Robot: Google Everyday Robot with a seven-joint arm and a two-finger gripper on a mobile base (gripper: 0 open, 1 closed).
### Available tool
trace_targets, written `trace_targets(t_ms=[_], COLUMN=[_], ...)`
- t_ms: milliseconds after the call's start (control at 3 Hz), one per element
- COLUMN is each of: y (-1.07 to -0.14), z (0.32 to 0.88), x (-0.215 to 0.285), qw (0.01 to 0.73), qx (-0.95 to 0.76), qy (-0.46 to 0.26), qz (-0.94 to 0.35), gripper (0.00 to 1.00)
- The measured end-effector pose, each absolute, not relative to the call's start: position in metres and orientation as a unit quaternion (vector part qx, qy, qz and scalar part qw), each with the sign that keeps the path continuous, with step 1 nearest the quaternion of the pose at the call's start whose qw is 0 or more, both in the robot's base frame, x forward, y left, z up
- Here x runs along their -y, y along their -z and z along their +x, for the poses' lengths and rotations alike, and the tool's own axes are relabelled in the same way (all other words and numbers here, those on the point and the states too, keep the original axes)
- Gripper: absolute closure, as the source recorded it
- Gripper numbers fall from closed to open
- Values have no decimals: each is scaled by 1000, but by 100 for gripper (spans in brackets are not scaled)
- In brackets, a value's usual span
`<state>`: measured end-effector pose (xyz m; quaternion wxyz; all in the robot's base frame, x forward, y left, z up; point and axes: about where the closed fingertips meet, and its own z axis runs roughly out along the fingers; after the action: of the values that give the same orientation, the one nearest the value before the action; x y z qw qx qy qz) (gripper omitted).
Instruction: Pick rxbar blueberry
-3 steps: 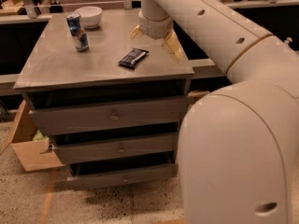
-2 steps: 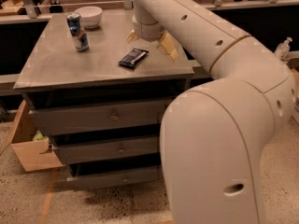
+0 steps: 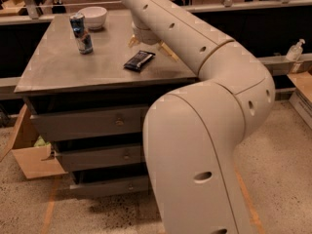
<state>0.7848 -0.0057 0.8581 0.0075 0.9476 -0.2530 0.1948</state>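
- The rxbar blueberry is seen lying flat on the grey tabletop, right of the middle and turned at a slant to the front edge
- Its dark wrapper is marked with pale lettering, which cannot be read
- The end effector is held just above and behind the bar, at the end of the large cream arm that is curved up from the lower right
- Its two tan fingers are spread wide, one to each side of the bar's far end, and nothing is gripped between them
- The bar is not touched by the fingers
- An upright blue and silver can is placed near the far left corner, well apart from the bar
- A white bowl is set just behind the can
- Drawers are fitted below the tabletop, and an open cardboard box is seen on the floor at the left
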Motion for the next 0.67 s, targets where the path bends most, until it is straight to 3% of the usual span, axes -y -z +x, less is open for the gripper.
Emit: trace_targets(t_ms=[667], y=[-839], z=[808], x=[-17], qw=[6], qx=[247], qy=[-190], qz=[950], gripper=[0])
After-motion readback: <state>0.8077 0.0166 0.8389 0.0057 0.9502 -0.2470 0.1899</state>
